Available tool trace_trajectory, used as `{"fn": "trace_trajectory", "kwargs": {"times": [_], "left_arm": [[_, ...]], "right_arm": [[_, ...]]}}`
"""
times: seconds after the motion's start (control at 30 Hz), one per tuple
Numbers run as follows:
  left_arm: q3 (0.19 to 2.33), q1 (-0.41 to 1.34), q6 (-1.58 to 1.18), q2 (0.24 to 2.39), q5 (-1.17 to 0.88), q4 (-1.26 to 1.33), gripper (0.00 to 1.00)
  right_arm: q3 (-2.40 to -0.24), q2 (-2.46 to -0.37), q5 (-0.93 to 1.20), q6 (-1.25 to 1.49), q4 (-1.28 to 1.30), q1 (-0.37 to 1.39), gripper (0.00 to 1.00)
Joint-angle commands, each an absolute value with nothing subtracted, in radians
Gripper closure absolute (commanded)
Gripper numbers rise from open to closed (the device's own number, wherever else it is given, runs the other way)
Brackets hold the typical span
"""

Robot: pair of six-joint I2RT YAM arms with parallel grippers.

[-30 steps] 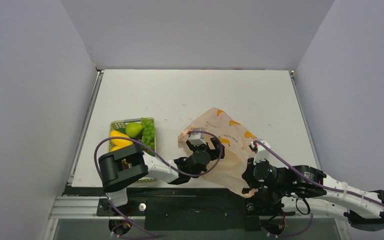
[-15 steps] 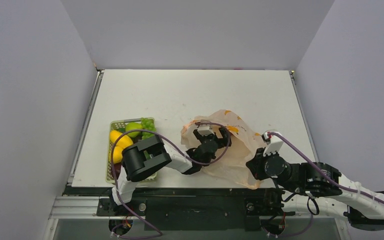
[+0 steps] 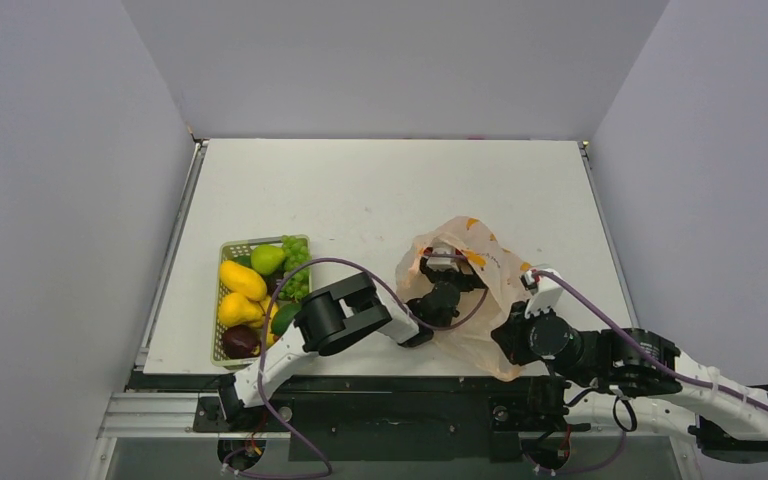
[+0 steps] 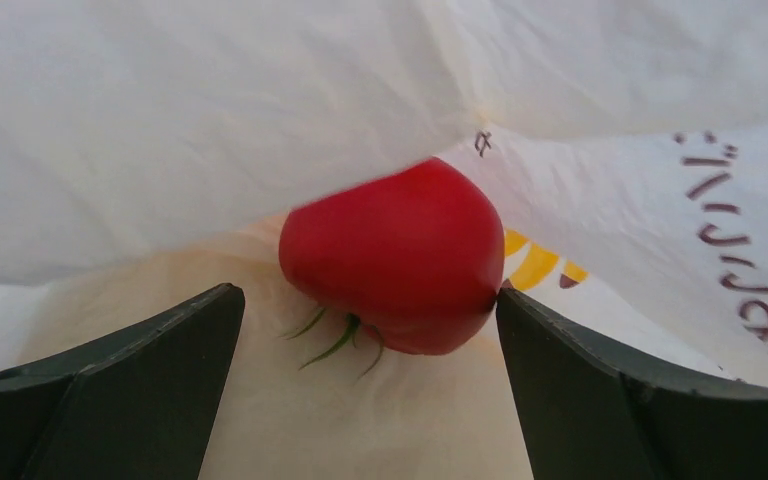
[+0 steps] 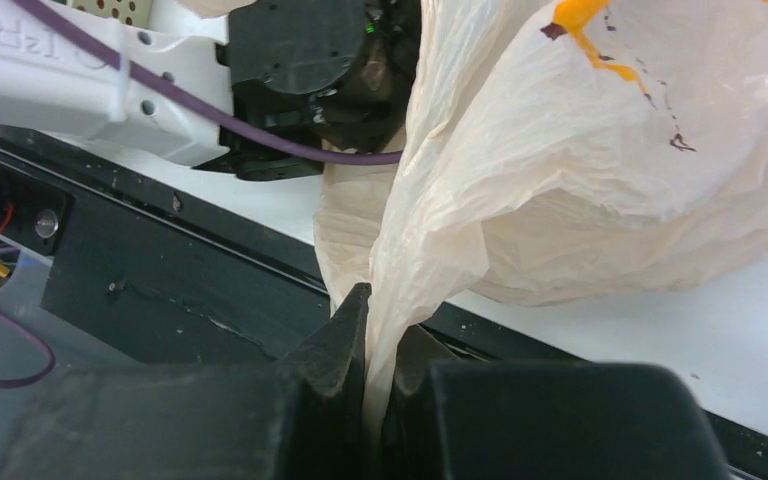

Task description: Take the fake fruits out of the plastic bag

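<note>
Inside katakana-printed plastic bag (image 4: 650,90), left fingers (image 4: 140,380) apart flanking red fruit (image 4: 390,255); right fingers (image 5: 335,385) clamped on bag film.

A light green lattice basket (image 3: 216,320) sits on the white table (image 3: 380,180), at the left side near the front edge. Plain grey walls (image 3: 380,60) enclose the table on three sides. A black base plate (image 3: 400,410) runs along the front edge.
</note>
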State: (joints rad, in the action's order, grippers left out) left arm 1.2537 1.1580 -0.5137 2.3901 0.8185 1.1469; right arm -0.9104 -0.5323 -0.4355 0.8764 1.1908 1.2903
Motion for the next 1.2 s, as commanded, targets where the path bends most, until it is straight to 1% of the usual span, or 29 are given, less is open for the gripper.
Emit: {"fn": "trace_trajectory", "kwargs": {"times": [0.0,0.07,0.1,0.13,0.17,0.2,0.23,0.3,0.33,0.4,0.43,0.5,0.57,0.63,0.67,0.7,0.73,0.8,0.9,0.93,0.97,1.0,1.03,1.07,1.1,1.13,1.17], "left_arm": [[1.375,1.141,-0.547,2.424,0.914,1.046,0.05],[1.389,1.126,-0.548,2.444,0.91,1.064,0.13],[1.403,1.12,-0.537,2.452,0.895,1.09,0.21],[1.412,1.109,-0.527,2.467,0.867,1.1,0.25],[1.431,1.104,-0.521,2.472,0.854,1.109,0.33],[1.439,1.096,-0.524,2.476,0.83,1.093,0.39],[1.449,1.09,-0.532,2.475,0.816,1.079,0.49],[1.432,1.088,-0.536,2.467,0.807,1.096,0.53],[1.418,1.088,-0.53,2.465,0.805,1.153,0.54],[1.373,1.086,-0.52,2.45,0.807,1.222,0.61],[1.347,1.083,-0.518,2.436,0.809,1.233,0.68],[1.312,1.078,-0.516,2.41,0.804,1.246,0.74],[1.253,1.077,-0.512,2.37,0.81,1.269,0.77],[1.169,1.078,-0.527,2.315,0.813,1.312,0.85],[1.103,1.078,-0.542,2.293,0.812,1.34,0.91],[1.064,1.08,-0.549,2.241,0.804,1.353,0.95],[0.985,1.082,-0.567,2.213,0.798,1.371,0.99],[0.876,1.09,-0.618,2.116,0.77,1.372,1.0],[0.784,1.095,-0.692,1.99,0.667,1.307,0.99],[0.774,1.091,-0.694,1.977,0.604,1.29,0.95],[0.774,1.089,-0.689,1.959,0.584,1.262,0.91],[0.777,1.089,-0.684,1.953,0.564,1.248,0.81],[0.782,1.089,-0.666,1.95,0.56,1.225,0.75],[0.799,1.089,-0.657,1.952,0.562,1.215,0.65],[0.817,1.089,-0.647,1.963,0.567,1.201,0.61],[0.829,1.088,-0.64,1.981,0.576,1.199,0.55],[0.855,1.089,-0.615,1.989,0.582,1.191,0.52]], "right_arm": [[-0.938,-0.492,-0.437,0.892,1.188,1.294,1.0],[-0.939,-0.481,-0.438,0.899,1.189,1.295,1.0],[-0.937,-0.479,-0.437,0.902,1.19,1.295,1.0],[-0.934,-0.481,-0.433,0.904,1.189,1.295,1.0],[-0.928,-0.485,-0.431,0.906,1.186,1.295,1.0],[-0.926,-0.488,-0.424,0.907,1.183,1.295,1.0],[-0.919,-0.492,-0.42,0.908,1.179,1.295,1.0],[-0.904,-0.493,-0.416,0.908,1.17,1.294,1.0],[-0.899,-0.492,-0.415,0.908,1.168,1.294,1.0],[-0.886,-0.493,-0.412,0.909,1.162,1.294,1.0],[-0.884,-0.495,-0.411,0.907,1.159,1.294,1.0],[-0.88,-0.499,-0.407,0.906,1.162,1.294,1.0],[-0.878,-0.496,-0.409,0.904,1.168,1.294,1.0],[-0.877,-0.49,-0.413,0.897,1.179,1.295,1.0],[-0.875,-0.483,-0.411,0.888,1.181,1.295,1.0],[-0.873,-0.48,-0.407,0.88,1.182,1.294,1.0],[-0.871,-0.472,-0.401,0.861,1.181,1.294,1.0],[-0.864,-0.458,-0.37,0.824,1.162,1.295,1.0],[-0.869,-0.458,-0.367,0.806,1.173,1.295,1.0],[-0.873,-0.46,-0.371,0.809,1.184,1.295,1.0],[-0.874,-0.462,-0.376,0.812,1.189,1.295,1.0],[-0.874,-0.466,-0.377,0.818,1.201,1.295,1.0],[-0.874,-0.467,-0.376,0.821,1.203,1.295,1.0],[-0.874,-0.471,-0.377,0.826,1.21,1.295,1.0],[-0.876,-0.472,-0.376,0.83,1.212,1.295,1.0],[-0.876,-0.475,-0.376,0.834,1.213,1.294,1.0],[-0.878,-0.475,-0.376,0.837,1.212,1.294,1.0]]}}
